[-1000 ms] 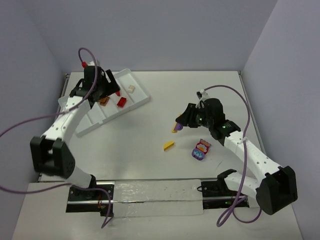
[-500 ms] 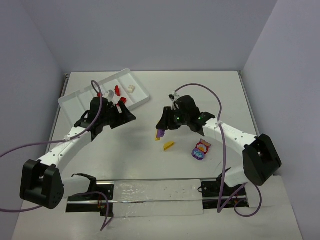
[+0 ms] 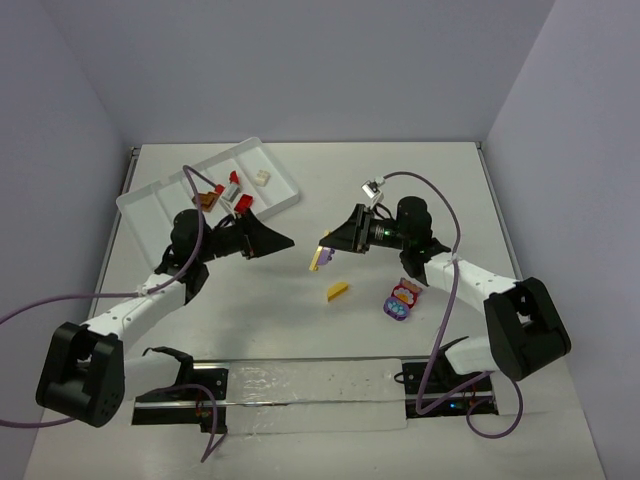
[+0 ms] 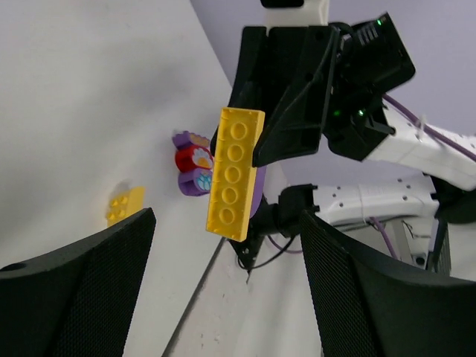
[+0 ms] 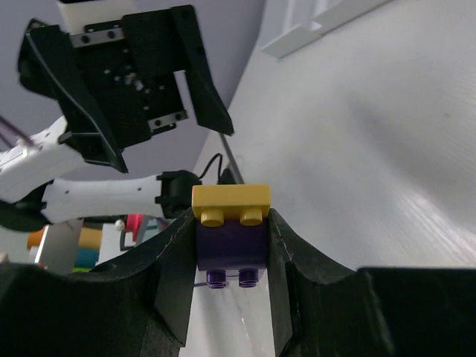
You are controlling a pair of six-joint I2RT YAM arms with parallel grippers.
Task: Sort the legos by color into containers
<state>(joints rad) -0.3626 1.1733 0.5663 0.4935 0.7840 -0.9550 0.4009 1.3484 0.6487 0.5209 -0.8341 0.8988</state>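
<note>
Jaws of the right gripper (image 5: 230, 242) are clamped on a two-brick stack (image 5: 231, 223), a yellow plate on a purple block, held clear of the table (image 3: 450, 190). Jaws of the left gripper (image 3: 272, 240) stand spread and empty, facing that stack across a short gap without touching it. Sorting is partly done. Behind the left jaws, on the far side, the tray (image 3: 150, 205) holds four pieces as far as the overhead view shows: one brown brick (image 3: 207, 198), two red bricks (image 3: 243, 203) and one white brick (image 3: 262, 177). Part of the tray is hidden under the left arm. Three items are outstanding. The held stack mixes two colours and, in my judgement, must be split before either piece is filed. One loose yellow brick (image 3: 338, 291) lies on the table just below the right jaws, toward the near edge. One purple-and-pink cluster (image 3: 402, 300) lies to the right of those jaws and nearer the near edge, beside the right forearm. Count: two grippers, one tray, four pieces filed, three items unfiled.
</note>
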